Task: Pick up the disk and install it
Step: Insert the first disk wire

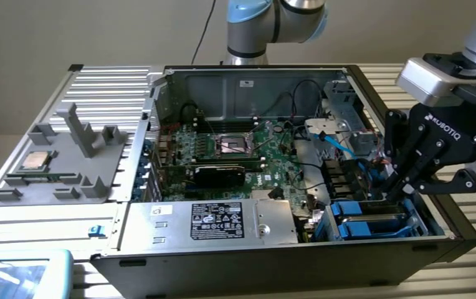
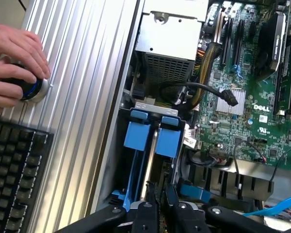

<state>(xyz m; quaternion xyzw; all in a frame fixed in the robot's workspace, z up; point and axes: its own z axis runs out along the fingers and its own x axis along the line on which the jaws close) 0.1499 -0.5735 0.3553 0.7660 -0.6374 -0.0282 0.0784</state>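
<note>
Down in the open computer case (image 1: 263, 258), the disk (image 1: 372, 219) lies in the drive cage at the corner toward the exterior view's right. Its blue carrier frames a strip of silver, and most of its body is hidden by the cage walls. The gripper (image 1: 386, 194) reaches into that cage from above, the fingers drawn almost together with only a thin dark slit between them in the wrist view. Whether that slit pinches anything cannot be made out, since the tips are sunk behind the cage rim.

From the wrist, two blue carrier ends (image 2: 138, 133) stand side by side in the cage. A person's hand (image 2: 14, 58), cut off by the frame, rests on a blue-ringed knob (image 2: 33, 91) beside a half-seen keyboard (image 2: 14, 170).

"ROBOTIQ" reads white on the gripper body and "DELL" on the green motherboard (image 2: 242, 131). The print on the black label of the silver power supply (image 1: 159, 221) is too fine to read.

A blue cable (image 1: 335, 142) and dark wiring crowd the cage's inner side, and the case wall hems the outer. Open ribbed worktop (image 1: 471, 274) runs beyond it.
</note>
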